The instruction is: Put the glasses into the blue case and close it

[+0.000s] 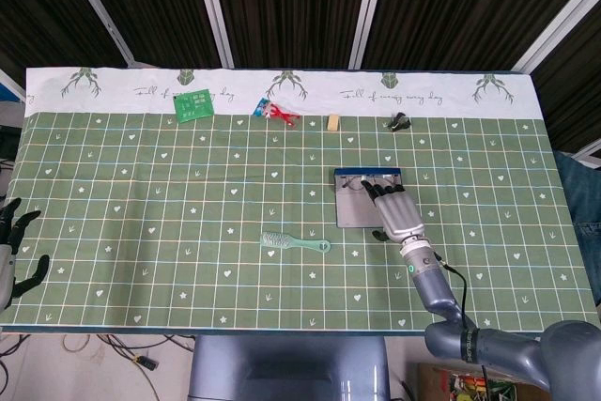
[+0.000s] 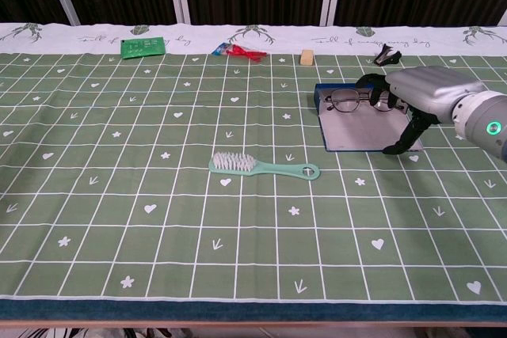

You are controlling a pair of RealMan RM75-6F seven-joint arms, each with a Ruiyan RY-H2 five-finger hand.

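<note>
Tabletop (image 1: pixel 141 194): green cloth with a white grid, small hearts and arrows; white border strip at the far edge printed with antler motifs and a cursive line, partly legible as "Full of … day".

Blue case (image 2: pixel 366 128): lies open and flat, right of centre; grey inner face up, blue wall at its far edge.

Glasses (image 2: pixel 358 100): thin dark frame, standing against the far end of the blue case, lenses toward the chest camera. Plain in the chest view; in the head view only faint lens outlines show beside the hand.

Right hand (image 2: pixel 415 96): over the right part of the blue case. Fingers (image 2: pixel 374 85) curl toward the glasses' right end, thumb angled down toward the case's near right corner. Whether they clamp the frame cannot be told.

Left hand (image 1: pixel 11 253): head view only, at the left edge off the tabletop, dark fingers apart, holding nothing.

Other items:
- Mint-green brush (image 2: pixel 263 167), near centre.
- Green card (image 1: pixel 194 104), white print too small to read.
- Red and blue packet (image 1: pixel 275 112).
- Small tan block (image 1: pixel 332 122).
- Small black object (image 1: pixel 400 121).
</note>
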